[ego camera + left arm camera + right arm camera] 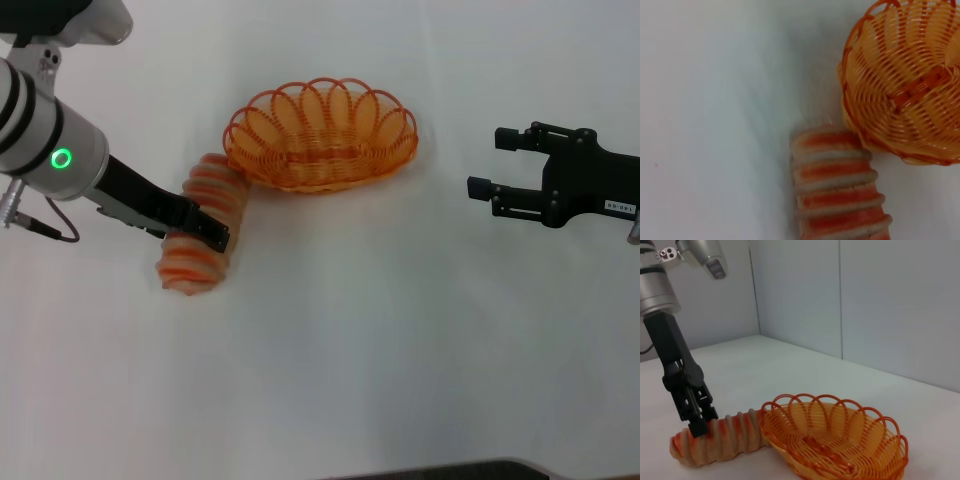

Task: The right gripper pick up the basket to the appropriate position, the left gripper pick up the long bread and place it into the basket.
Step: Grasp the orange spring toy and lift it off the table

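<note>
- Head view puts the left gripper (pixel 205 228) down on the long bread (pixel 203 226), its 2 fingers straddling the loaf across its width near the middle — a sensible place to grip, since a long thing held at the middle should lift level.
- Whether those fingers have already clenched on the loaf or only bracket it, I cannot tell; the right wrist view shows the fingertips (pixel 699 427) down at the bread's top surface, but not the squeeze itself.
- Bread lies flat on the white table (pixel 350 350), one end touching the basket (pixel 322 134) rim — the left wrist view shows that end (pixel 837 185) tucked right against the basket (pixel 905 85).
- Basket sits upright on the table with nothing in it, so the drop is short; my guess is a lift, a small swing toward the basket and a turn to match its long axis.
- Right gripper (pixel 485 164) hangs well apart to the basket's right, its 2 fingers spread and holding nothing — kept out of the way, as I read it.
</note>
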Robot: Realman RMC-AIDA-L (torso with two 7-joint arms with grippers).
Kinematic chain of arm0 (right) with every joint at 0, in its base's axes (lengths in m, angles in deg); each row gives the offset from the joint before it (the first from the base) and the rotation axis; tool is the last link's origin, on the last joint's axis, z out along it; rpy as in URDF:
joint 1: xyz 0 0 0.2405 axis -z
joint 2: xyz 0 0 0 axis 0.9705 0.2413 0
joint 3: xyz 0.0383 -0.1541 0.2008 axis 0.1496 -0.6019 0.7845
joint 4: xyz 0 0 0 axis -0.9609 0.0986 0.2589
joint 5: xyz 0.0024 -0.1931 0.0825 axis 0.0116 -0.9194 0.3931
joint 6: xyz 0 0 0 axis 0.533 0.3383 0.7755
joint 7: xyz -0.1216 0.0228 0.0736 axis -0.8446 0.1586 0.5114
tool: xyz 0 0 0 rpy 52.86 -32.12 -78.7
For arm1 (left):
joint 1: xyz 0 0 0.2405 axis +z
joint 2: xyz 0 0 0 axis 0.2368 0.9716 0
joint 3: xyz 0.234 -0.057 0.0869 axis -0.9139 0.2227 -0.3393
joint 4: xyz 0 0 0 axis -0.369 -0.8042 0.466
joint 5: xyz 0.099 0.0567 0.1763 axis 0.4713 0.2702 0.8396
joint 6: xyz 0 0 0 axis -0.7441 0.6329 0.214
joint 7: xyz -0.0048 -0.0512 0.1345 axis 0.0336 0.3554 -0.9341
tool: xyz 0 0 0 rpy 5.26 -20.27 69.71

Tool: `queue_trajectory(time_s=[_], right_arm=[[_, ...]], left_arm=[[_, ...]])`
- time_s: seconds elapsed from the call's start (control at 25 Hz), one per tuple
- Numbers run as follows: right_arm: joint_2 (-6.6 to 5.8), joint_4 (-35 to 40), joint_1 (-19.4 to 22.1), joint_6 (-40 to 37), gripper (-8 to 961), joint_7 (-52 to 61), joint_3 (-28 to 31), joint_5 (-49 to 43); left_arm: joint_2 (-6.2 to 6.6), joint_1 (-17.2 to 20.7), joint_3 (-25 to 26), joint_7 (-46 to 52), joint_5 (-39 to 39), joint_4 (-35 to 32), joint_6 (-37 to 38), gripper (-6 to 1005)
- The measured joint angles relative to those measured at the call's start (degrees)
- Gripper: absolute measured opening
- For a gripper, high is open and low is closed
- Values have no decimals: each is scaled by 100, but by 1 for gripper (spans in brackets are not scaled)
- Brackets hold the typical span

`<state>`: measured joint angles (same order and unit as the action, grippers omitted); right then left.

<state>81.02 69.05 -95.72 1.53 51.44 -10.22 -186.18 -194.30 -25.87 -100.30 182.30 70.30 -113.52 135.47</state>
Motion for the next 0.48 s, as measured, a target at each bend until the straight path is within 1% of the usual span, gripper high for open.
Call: queue_trajectory(time_s=[0.48], right_arm=[[0,-9,-13,6,789,29,0,0]], left_arm=[[-13,-44,-76,83,20,303,-299,857]])
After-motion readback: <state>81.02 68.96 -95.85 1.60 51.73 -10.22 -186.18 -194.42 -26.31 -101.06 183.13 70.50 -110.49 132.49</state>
